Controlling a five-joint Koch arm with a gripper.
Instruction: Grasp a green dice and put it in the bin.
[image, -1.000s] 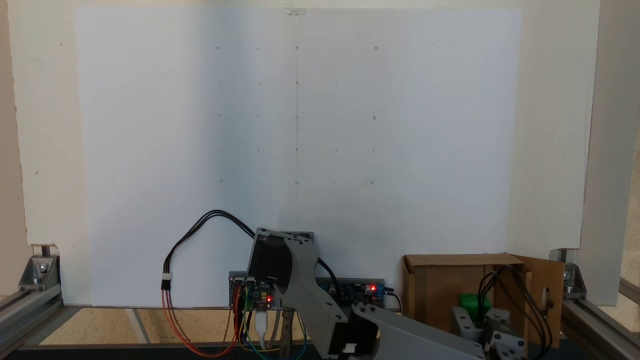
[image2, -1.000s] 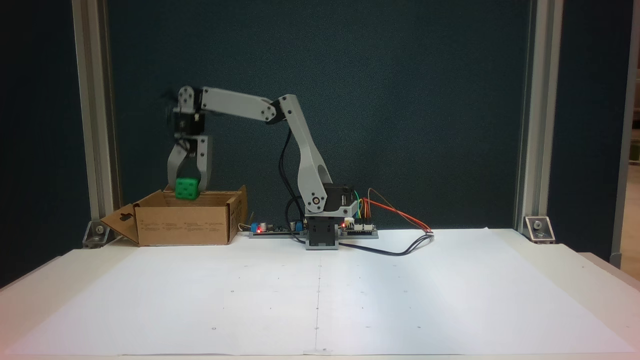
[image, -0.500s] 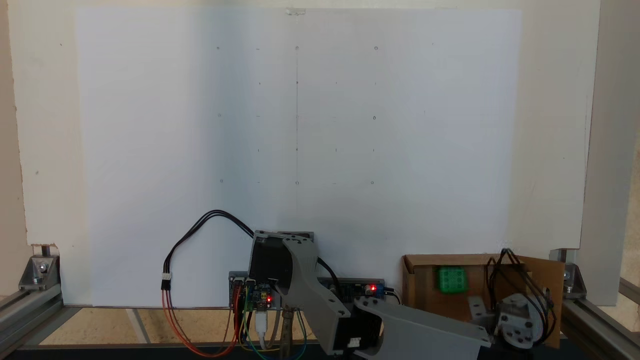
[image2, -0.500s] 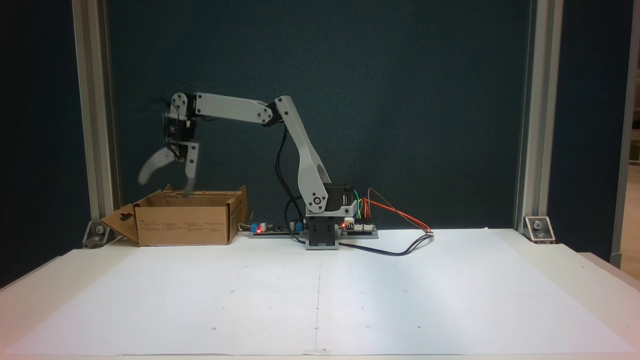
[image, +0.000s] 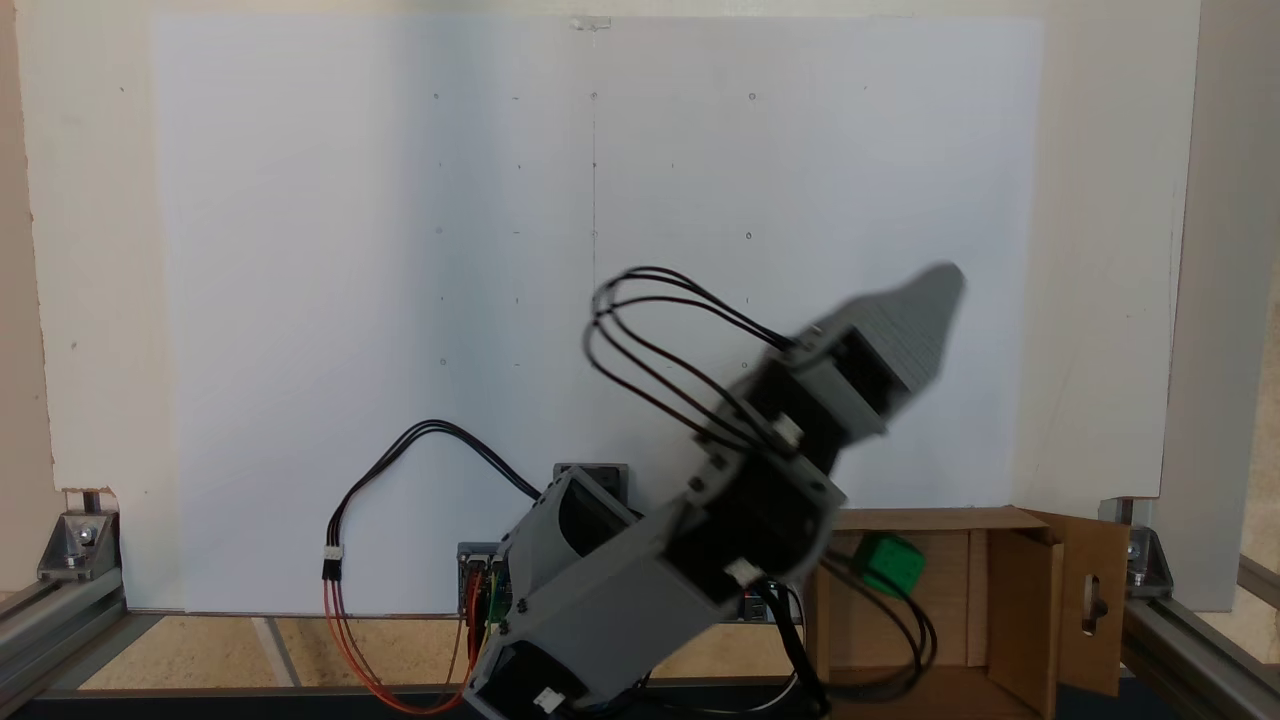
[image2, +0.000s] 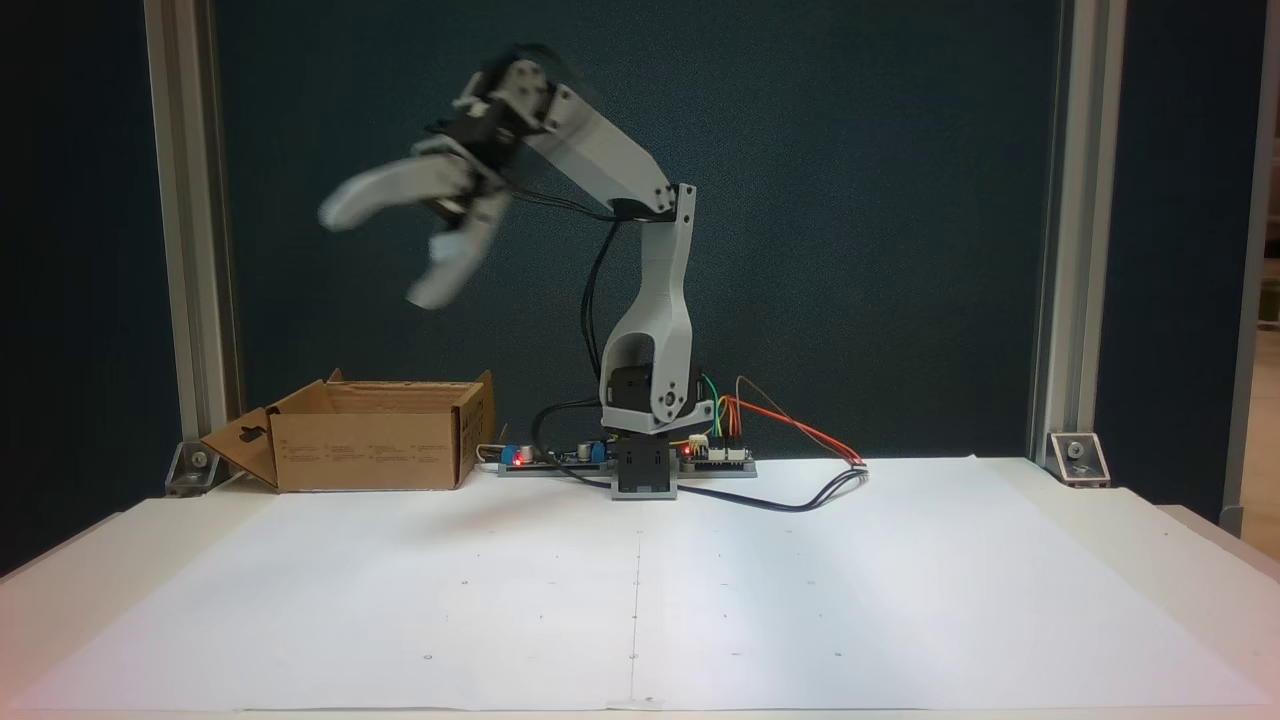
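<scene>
Green dice sits inside the cardboard bin, so we'd call the drop done. Our gripper, jaws spread and holding nothing, hangs blurred high above the box, toward the arm's base side.

Bin sits at back left of the table in a fixed view, left of the arm base; paper sheet lies in front. Green dice lies inside bin in a fixed view. Gripper is high up, above and right of bin, jaws apart.
</scene>
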